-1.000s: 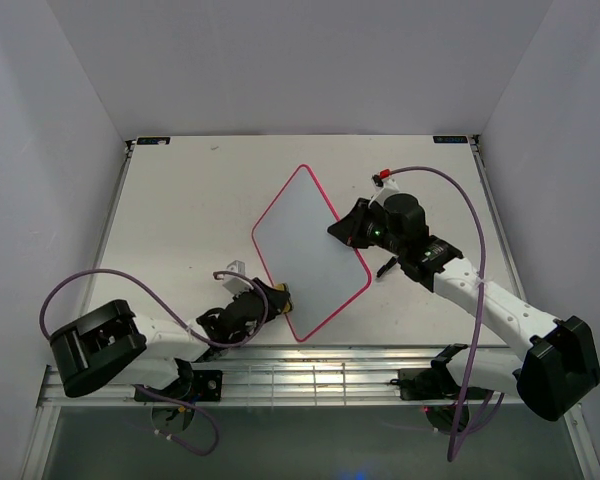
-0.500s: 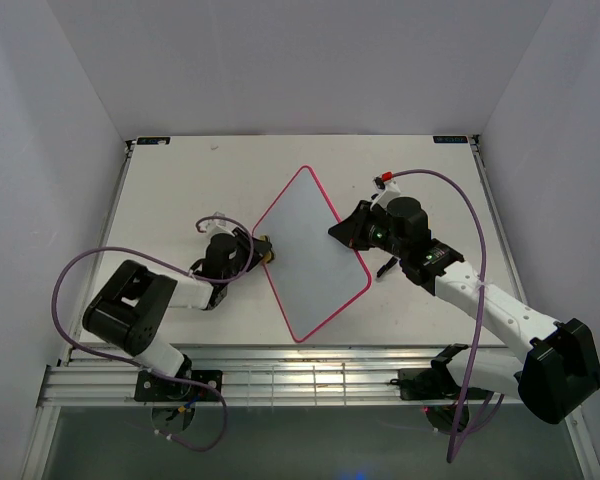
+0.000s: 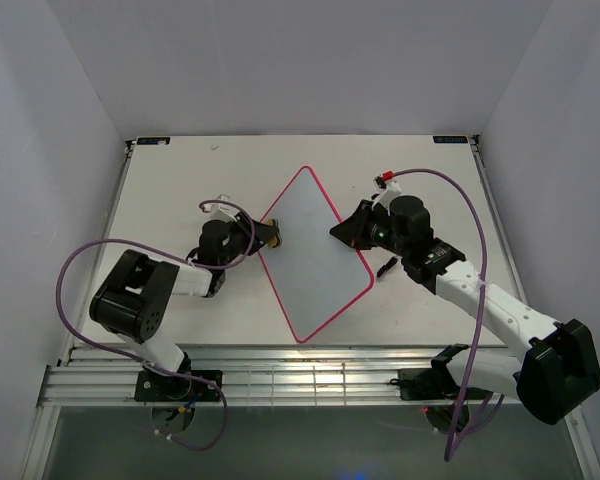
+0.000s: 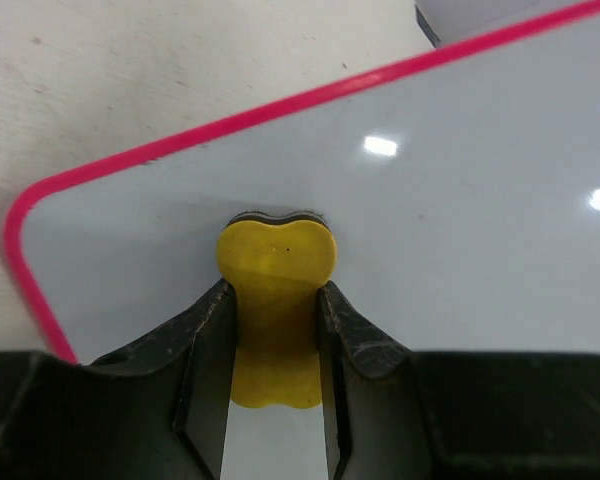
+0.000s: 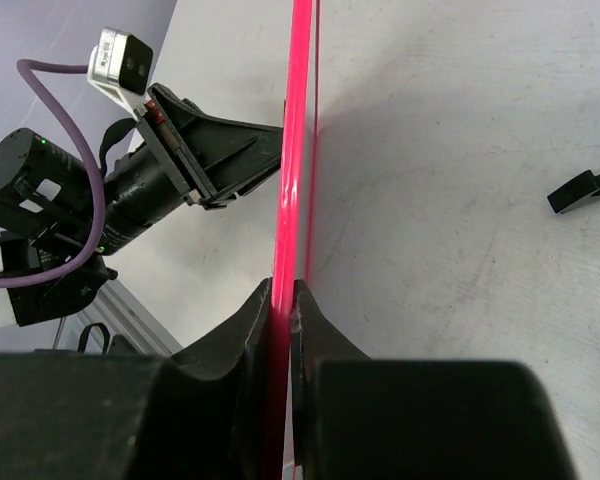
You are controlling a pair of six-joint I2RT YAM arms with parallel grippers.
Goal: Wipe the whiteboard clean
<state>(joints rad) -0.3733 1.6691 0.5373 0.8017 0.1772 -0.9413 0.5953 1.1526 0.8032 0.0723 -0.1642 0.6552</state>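
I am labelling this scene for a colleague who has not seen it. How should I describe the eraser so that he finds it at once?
On the table, find the pink-framed whiteboard in the middle. Near its left corner, the left gripper holds a small eraser against the white surface. It is the only yellow thing there, shaped like a peanut.

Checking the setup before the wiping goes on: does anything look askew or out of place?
The whiteboard sits diagonal to the table edges, one edge pinched by the right end effector. A small black piece lies loose beside it, possibly a detached foot.
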